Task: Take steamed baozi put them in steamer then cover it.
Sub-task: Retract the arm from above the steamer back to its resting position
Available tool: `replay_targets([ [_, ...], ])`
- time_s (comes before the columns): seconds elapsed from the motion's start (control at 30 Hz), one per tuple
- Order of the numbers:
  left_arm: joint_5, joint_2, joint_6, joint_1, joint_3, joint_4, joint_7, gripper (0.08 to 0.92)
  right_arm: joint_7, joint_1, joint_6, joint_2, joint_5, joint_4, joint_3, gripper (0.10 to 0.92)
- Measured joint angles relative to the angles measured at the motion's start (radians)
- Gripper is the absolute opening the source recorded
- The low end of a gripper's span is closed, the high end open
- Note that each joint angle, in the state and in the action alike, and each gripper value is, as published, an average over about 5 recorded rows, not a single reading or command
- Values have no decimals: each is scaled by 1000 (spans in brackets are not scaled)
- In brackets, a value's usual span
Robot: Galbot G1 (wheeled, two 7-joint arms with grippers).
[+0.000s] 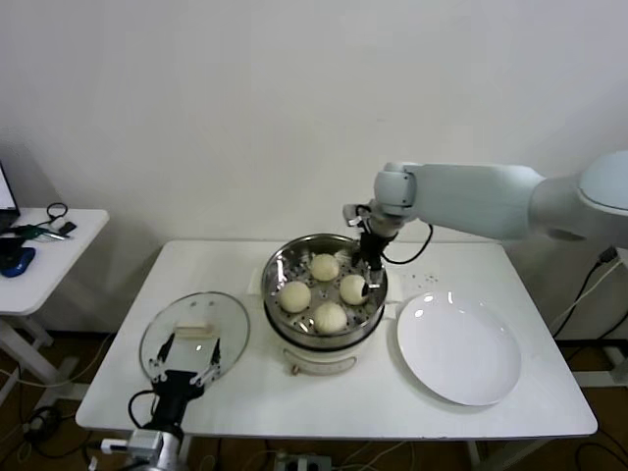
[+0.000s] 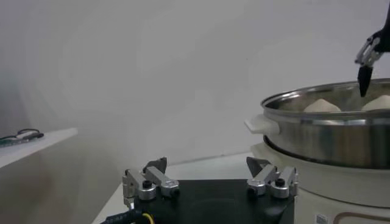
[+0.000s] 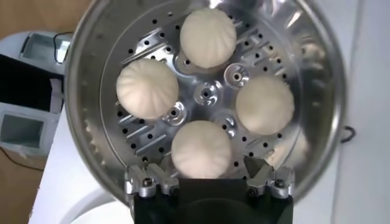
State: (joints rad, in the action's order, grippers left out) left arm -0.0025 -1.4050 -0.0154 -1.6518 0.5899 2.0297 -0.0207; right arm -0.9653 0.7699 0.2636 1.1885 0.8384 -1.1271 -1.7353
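From the head view, four baozi (image 1: 325,291) sit in the steamer (image 1: 276,272) at mid bench (image 1: 255,402); the right gripper (image 1: 370,271) hangs open and empty over the right-hand bun, and the glass cover (image 1: 194,334) lies near-left under the left gripper (image 1: 186,360). The left wrist view shows that gripper's fingers (image 2: 149,181) spread wide, holding nothing. In the right wrist view all four soft buns rest on the perforated floor; the cover looks heavy, smooth and breakable, best taken by its bar handle (image 1: 195,331).
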Motion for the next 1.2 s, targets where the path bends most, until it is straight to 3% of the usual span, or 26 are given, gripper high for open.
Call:
replay_targets([
  [0.27,13,-6,5,-2,-4,12,-1,823,54,33,-91,-135,-6,-68,54,823],
  [0.6,31,-11,19,-11,-4,29,0,823,242,-92,-205,-403,-33,-215,247,823],
  [0.9,45,-14,26,-16,5,46,-2,823,467,-482,-315,-583,-92,-314,665,823],
  [1.2,70,-12,26,-25,12,64,-12,823,639,-1023,-392,-609,-179,-402,1240,823],
])
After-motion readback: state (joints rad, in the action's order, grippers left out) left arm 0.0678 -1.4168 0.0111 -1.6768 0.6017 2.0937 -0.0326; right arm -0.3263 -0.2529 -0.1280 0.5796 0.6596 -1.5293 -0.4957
